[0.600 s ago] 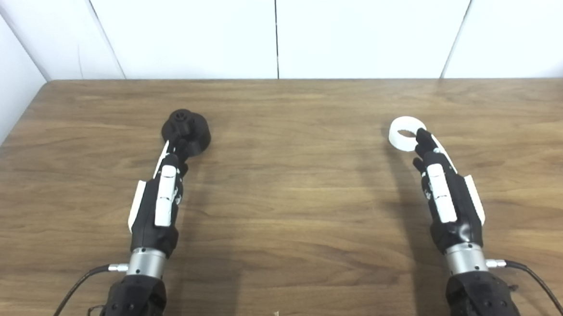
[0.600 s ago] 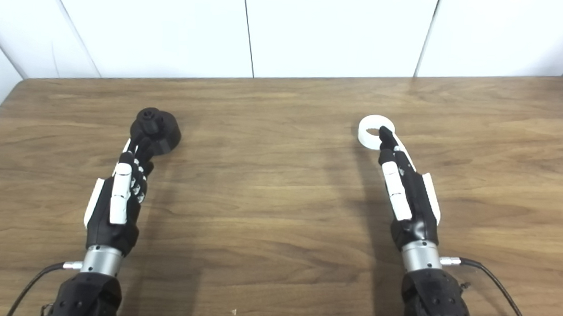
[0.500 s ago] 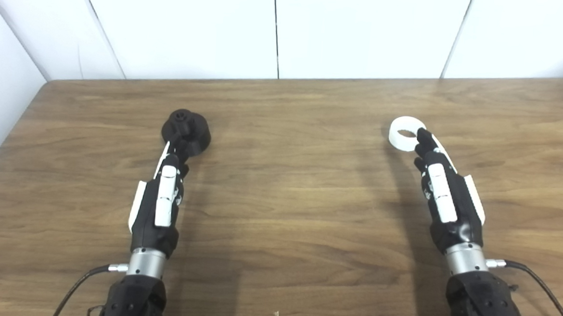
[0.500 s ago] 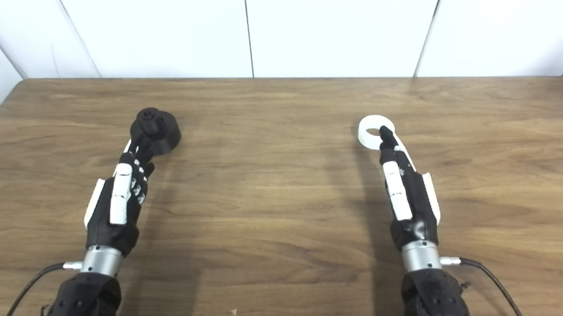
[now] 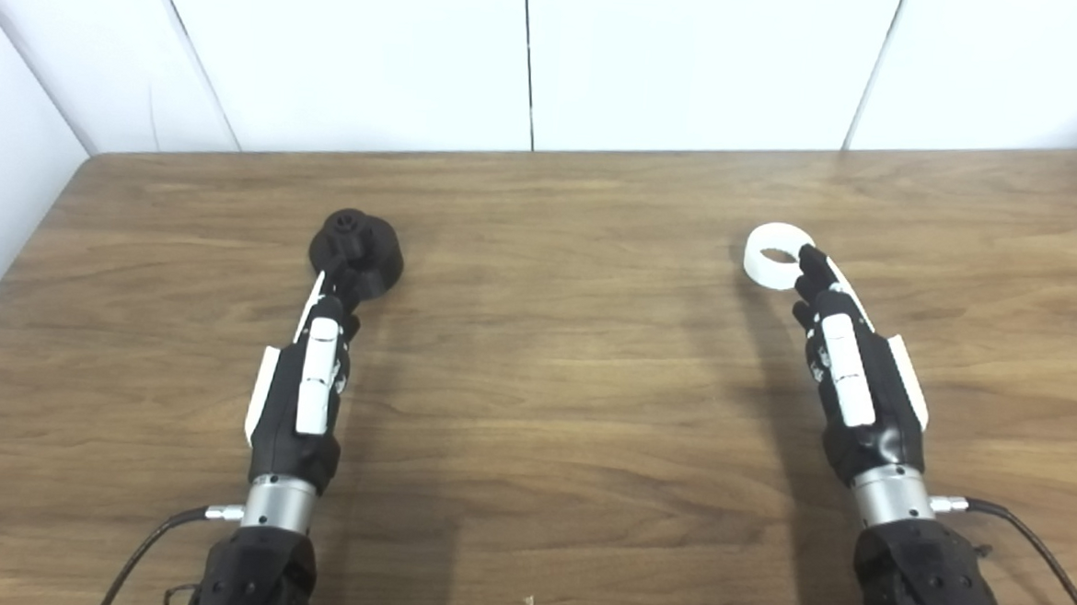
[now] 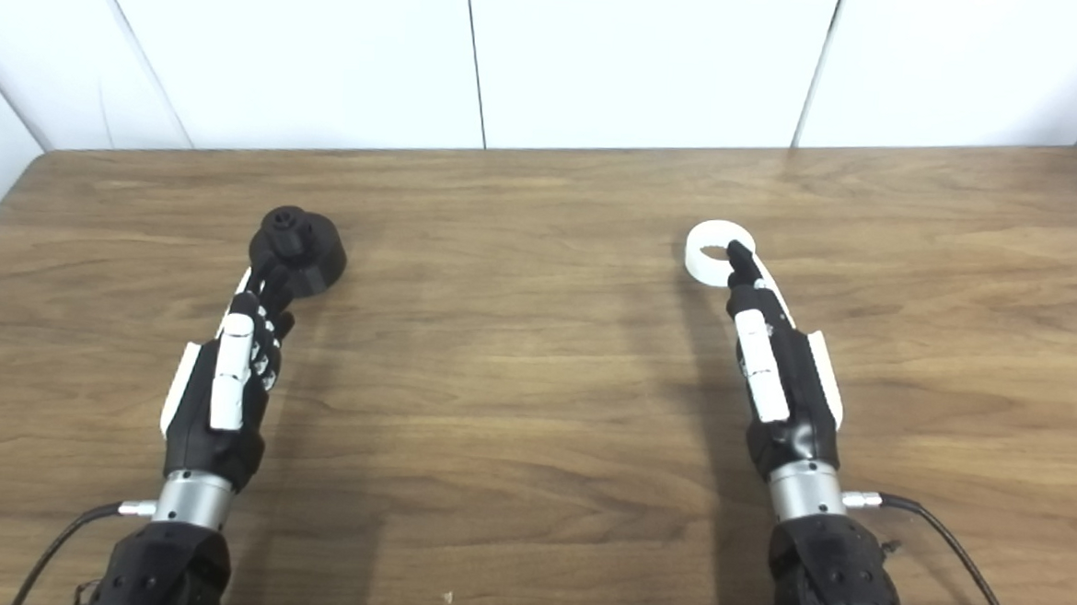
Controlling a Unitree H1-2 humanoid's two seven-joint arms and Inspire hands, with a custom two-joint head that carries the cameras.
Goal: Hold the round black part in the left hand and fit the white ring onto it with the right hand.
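On my screen the table is brown wood with darker grain lines running across the frame, and above it the wall is plain white with thin dark seams between its panels. In the upper left of the table I see the round part, fully matte black, and in the upper right the ring, clean white. My left hand and right hand are both black with white strips on the back, silver metal cuffs at the wrists and thin black cables at the bottom corners.
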